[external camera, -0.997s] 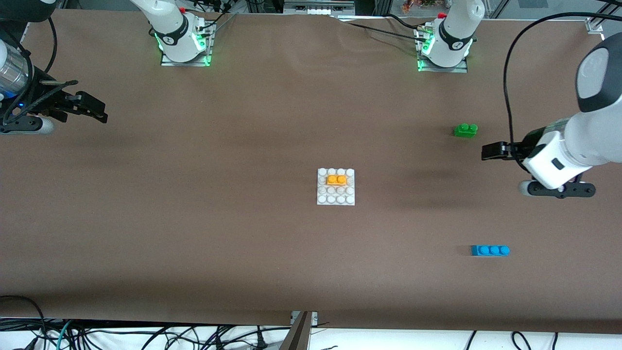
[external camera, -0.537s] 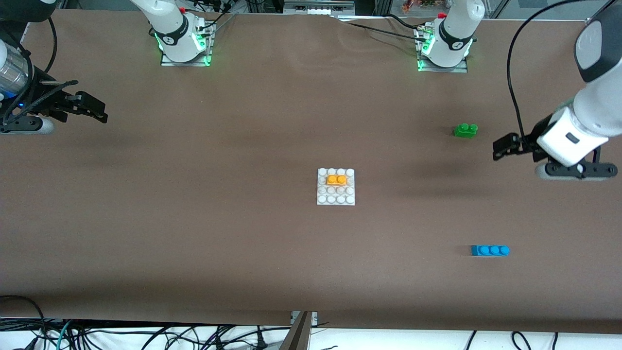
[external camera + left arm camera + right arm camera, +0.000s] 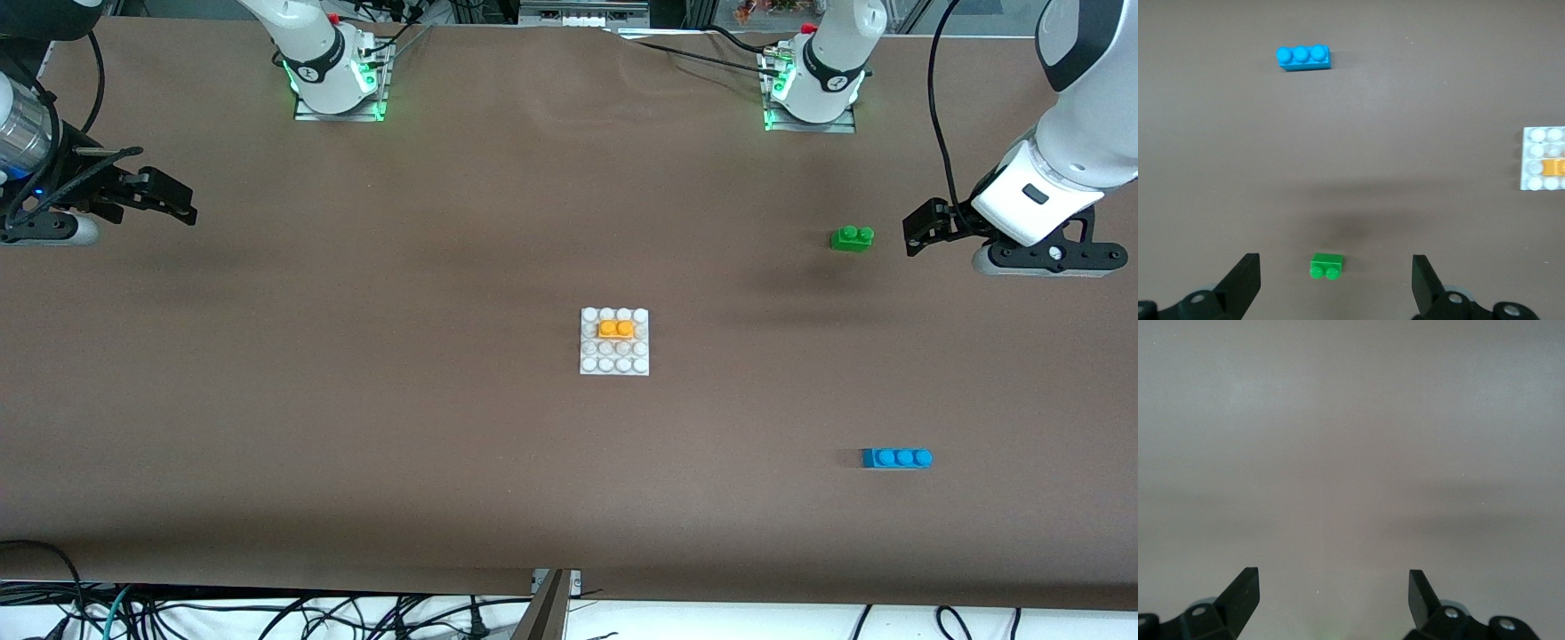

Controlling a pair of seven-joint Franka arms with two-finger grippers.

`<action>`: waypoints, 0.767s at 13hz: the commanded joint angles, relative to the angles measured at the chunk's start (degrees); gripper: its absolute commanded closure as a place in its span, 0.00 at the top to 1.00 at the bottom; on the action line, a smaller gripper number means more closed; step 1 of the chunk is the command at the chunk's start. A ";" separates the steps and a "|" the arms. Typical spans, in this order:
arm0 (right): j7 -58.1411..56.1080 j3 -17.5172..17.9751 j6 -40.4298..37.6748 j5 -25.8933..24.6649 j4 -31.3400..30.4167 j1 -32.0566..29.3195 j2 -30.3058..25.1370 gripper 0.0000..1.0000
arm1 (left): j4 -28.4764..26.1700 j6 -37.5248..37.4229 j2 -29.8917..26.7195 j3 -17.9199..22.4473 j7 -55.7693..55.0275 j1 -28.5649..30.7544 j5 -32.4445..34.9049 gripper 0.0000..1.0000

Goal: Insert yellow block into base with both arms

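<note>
Yellow block: one, seated on the base, in the stud row second from the robots, two studs up.
Base: one white plate, mid-worktop, flat.
Left gripper: fingers wide apart, holding nothing, touching nothing, up over the worktop at the left arm's end, just beside the green brick; in the left wrist view the green brick shows between the fingers.
Right gripper: fingers wide apart, empty, over bare worktop at the right arm's end; that arm waits.
Count: one yellow block, one green brick, one blue brick, one base, two grippers.
Places from base: green brick at 2 o'clock, blue brick at 4 o'clock, both well apart from it.
Room: bare worktop all round the base; nothing near the worktop's edge nearest the front camera.
</note>
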 commanded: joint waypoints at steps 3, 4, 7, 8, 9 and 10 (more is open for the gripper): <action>0.65 0.21 -0.32 -0.48 0.46 -0.23 -0.04 0.99 | -0.17 -2.81 -1.05 0.10 1.26 -0.01 -1.12 1.00; 0.65 0.21 -0.41 -0.48 0.46 -0.23 -0.04 0.99 | 0.09 -3.44 -1.22 -0.16 1.17 -0.35 -1.12 1.00; 0.65 0.21 -0.41 -0.48 0.46 -0.23 -0.04 0.99 | 2.29 -3.45 -0.79 -0.16 1.08 -1.50 -1.12 1.00; 0.65 0.21 -0.41 -0.48 0.46 -0.23 -0.04 0.99 | 2.29 -3.45 -0.70 -0.16 1.17 -1.33 -1.12 1.00; 0.65 0.21 -0.41 -0.48 0.46 -0.23 -0.04 0.99 | 2.29 -3.45 -0.70 -0.16 1.17 -0.72 -1.21 1.00; 0.65 0.21 -0.41 -0.48 0.46 -0.23 -0.04 0.99 | 2.29 -4.05 -0.78 -0.16 1.26 -0.54 -1.38 1.00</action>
